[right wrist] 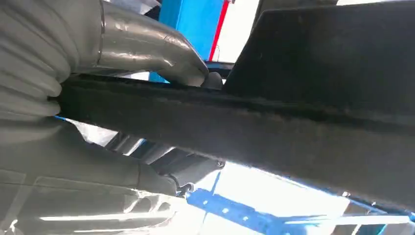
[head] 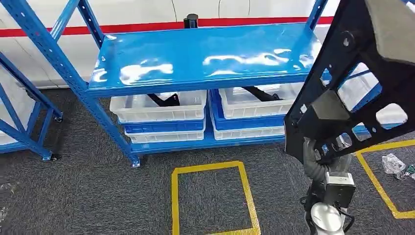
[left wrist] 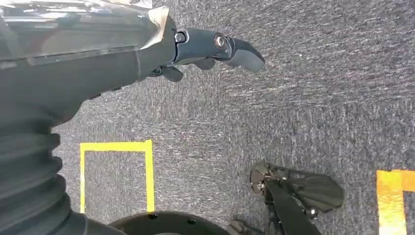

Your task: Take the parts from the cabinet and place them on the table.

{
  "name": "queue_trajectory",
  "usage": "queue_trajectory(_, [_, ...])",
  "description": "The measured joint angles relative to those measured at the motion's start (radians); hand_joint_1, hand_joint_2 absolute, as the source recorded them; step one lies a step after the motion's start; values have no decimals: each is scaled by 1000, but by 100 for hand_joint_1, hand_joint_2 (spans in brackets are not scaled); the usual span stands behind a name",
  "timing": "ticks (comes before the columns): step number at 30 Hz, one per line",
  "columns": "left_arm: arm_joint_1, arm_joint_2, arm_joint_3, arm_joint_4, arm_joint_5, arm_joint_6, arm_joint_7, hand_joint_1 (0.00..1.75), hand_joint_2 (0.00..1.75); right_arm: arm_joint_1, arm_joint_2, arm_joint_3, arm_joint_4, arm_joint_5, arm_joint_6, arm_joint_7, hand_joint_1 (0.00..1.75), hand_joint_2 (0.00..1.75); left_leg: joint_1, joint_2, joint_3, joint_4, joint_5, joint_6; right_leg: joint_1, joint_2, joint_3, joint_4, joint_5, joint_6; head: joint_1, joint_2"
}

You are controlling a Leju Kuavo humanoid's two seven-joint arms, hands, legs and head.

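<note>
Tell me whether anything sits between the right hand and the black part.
Nothing does: the right hand already grips the black part, thumb pressed on its edge, holding it up in front of the blue shelf.

A blue rack (head: 205, 58) is standing on grey carpet (head: 83, 196) across the frame's upper middle. Its lower shelf (head: 205, 143) is carrying stacked white bins (head: 159, 108) holding black parts (head: 164, 100). Yellow tape (head: 211, 167) is lying on the carpet below centre.

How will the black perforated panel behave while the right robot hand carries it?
The black perforated panel looks stiff: its edges stay straight in the right robot hand. Cut-outs probably lighten it. Gripped at one low edge, the tall panel may tilt or swing.
</note>
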State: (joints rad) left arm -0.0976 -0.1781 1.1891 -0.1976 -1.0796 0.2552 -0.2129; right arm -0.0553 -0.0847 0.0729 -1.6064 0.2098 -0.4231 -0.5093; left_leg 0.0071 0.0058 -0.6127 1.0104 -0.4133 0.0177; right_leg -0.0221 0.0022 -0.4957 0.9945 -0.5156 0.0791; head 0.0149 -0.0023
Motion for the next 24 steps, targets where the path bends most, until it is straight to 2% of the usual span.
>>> queue_trajectory(1, [0, 0, 0, 0, 0, 0, 0, 0, 175, 0, 0, 0, 0, 0, 0, 0, 175, 175, 0, -1, -2, -2, 7, -5, 3, 0, -6, 8, 4, -7, 0, 0])
queue_trajectory(2, [2, 1, 0, 0, 0, 0, 0, 0, 175, 0, 0, 0, 0, 0, 0, 0, 175, 175, 0, -3, -6, -3, 14, -11, 2, -1, -16, 7, 11, -18, -1, 0])
queue_trajectory(3, [3, 1, 0, 0, 0, 0, 0, 0, 175, -1, 1, 0, 0, 0, 0, 0, 175, 175, 7, -4, -15, 6, -6, -17, -18, -4, -22, 4, 23, -36, -1, 0])
queue_trajectory(4, [3, 1, 0, 0, 0, 0, 0, 0, 175, -2, 1, 0, 0, 0, 0, 0, 175, 175, 6, -4, -26, 36, -59, -20, -11, -5, -36, 4, 32, -48, -5, 0])
queue_trajectory(5, [3, 1, 0, 0, 0, 0, 1, 0, 175, -2, 1, 0, 0, 0, 0, 0, 175, 175, 7, -4, -42, 92, -121, -21, -9, -7, -47, 5, 43, -65, -6, 0])
queue_trajectory(6, [3, 1, 0, 0, 0, 0, 2, 0, 175, -2, 1, 0, 0, 0, 0, 0, 175, 175, 7, -6, -61, 174, -183, -23, -6, -8, -62, 6, 56, -69, -7, 0])
queue_trajectory(7, [3, 1, 0, 0, 0, 0, 2, 0, 175, -2, 1, 0, 0, 0, 0, 0, 175, 175, 7, -6, -73, 242, -218, -24, -1, -9, -76, 6, 66, -71, -6, 0])
queue_trajectory(8, [3, 1, 0, 0, 0, 0, 3, 0, 175, -2, 2, 0, 0, 0, 0, 0, 175, 175, 7, -6, -76, 290, -221, -25, 2, -9, -91, 7, 78, -72, -6, 0])
queue_trajectory(13, [3, 1, 0, 0, 0, 0, 3, 0, 175, -2, 2, 0, 0, 0, 0, 0, 175, 175, 7, -6, -69, 301, -206, -24, 4, -9, -101, 8, 85, -71, -6, 0])
queue_trajectory(14, [1, 1, 0, 0, -8, 4, 3, 0, 175, -1, 2, 0, 0, 0, -3, 0, 175, 175, 7, -7, 65, 151, -97, -10, 6, -7, -148, 15, 116, -63, -7, 0])
queue_trajectory(15, [-4, 3, -2, 0, -19, 8, 7, 0, 175, 1, 1, 0, -6, 0, -6, -3, 175, 175, -5, -8, 173, -30, -158, 6, 11, -10, -153, 10, 145, -40, -3, 0])
queue_trajectory(16, [-4, 2, -2, 0, -19, 9, 8, 0, 175, 1, 1, 0, -7, -1, -6, -5, 175, 175, -10, -8, 169, -30, -154, 13, 6, -10, -153, 7, 153, -34, -7, 0])
queue_trajectory(17, [-4, 3, -2, 0, -19, 8, 10, 0, 175, 3, 2, 0, -10, -5, -6, -6, 175, 175, -14, -7, 168, -35, -145, 21, 7, -8, -152, 2, 163, -27, -7, 0])
queue_trajectory(18, [-3, 2, -2, 0, -19, 8, 12, 0, 175, 5, 2, 2, -11, -10, -3, -7, 175, 175, 1, 3, 163, -44, -126, 32, 9, -7, -158, 6, 163, -22, -4, 0])
queue_trajectory(19, [-2, 2, -2, 0, -19, 7, 13, 0, 175, 7, 2, 2, -13, -13, 2, -8, 175, 175, -3, 7, 152, -44, -116, 36, 5, -4, -178, 29, 134, -25, -5, 0])
queue_trajectory(20, [-2, 3, -1, 0, -19, 6, 14, 0, 175, 7, 1, 2, -14, -15, 3, -9, 175, 175, -3, 13, 139, -43, -105, 44, 5, -4, -203, 97, 83, -34, 8, 0])
queue_trajectory(21, [-2, 3, -1, 0, -19, 5, 14, 0, 175, 7, 1, 2, -15, -15, 3, -9, 175, 175, -3, 19, 127, -43, -96, 44, 5, -4, -228, 174, 41, -37, 11, 0])
queue_trajectory(22, [-2, 2, -1, 0, -19, 5, 14, 0, 175, 7, 2, 2, -15, -17, 3, -9, 175, 175, -3, 27, 114, -42, -86, 44, 4, -4, -255, 262, 0, -36, 11, 0])
queue_trajectory(23, [-1, 2, -1, 0, -19, 5, 14, 0, 175, 10, 2, 3, -15, -18, 3, -9, 175, 175, -3, 35, 102, -41, -77, 42, 3, -4, -263, 316, -22, -29, 11, 0])
queue_trajectory(24, [0, 1, -1, 0, -19, 5, 14, 0, 175, 12, 2, 3, -15, -18, 3, -9, 175, 175, -3, 44, 93, -40, -71, 41, 0, -4, -246, 316, -25, -20, 11, 0])
